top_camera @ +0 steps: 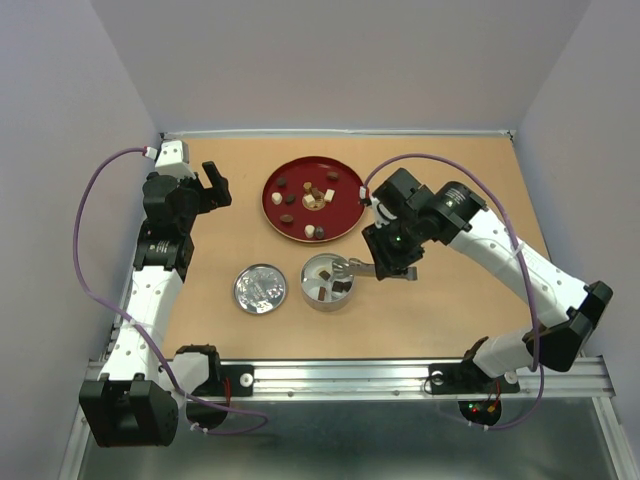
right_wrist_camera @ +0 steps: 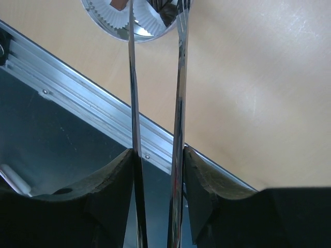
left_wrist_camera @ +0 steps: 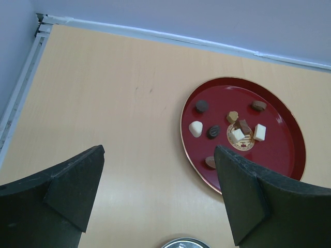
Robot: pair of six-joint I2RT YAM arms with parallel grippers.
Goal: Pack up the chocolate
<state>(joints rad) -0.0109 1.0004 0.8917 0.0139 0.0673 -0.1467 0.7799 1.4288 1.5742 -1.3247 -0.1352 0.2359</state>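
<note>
From above, the left gripper [top_camera: 212, 187] hangs over bare light-wood table [top_camera: 470, 200] with its jaws wide and nothing between them. The round red metal plate [top_camera: 345, 222] lies off to their right, carrying most of the small dark brown, reddish brown and cream-white chocolate pieces [top_camera: 311, 232]. The right gripper [top_camera: 392, 262] is clamped on the handle end of the long metal tongs [top_camera: 358, 266]. Their tips reach out from the jaws over the round silver tin [top_camera: 311, 298], where a few brown pieces already sit. The flat round silver lid [top_camera: 260, 288] lies just beside the tin, on the side away from the right jaws.

In the left wrist view, the black fingers [left_wrist_camera: 72, 188] stand well apart. The red plate [left_wrist_camera: 289, 155] sits ahead of the right finger, with scattered chocolate pieces [left_wrist_camera: 201, 106] on it.

In the right wrist view, the fingers [right_wrist_camera: 111, 178] press both steel blades of the tongs [right_wrist_camera: 181, 77], which stay slightly apart. The blades run straight ahead to the tin [right_wrist_camera: 116, 32], where a pleated white paper cup [right_wrist_camera: 106, 11] and brown pieces [right_wrist_camera: 120, 4] show. Whether the tips hold a piece cannot be told.
</note>
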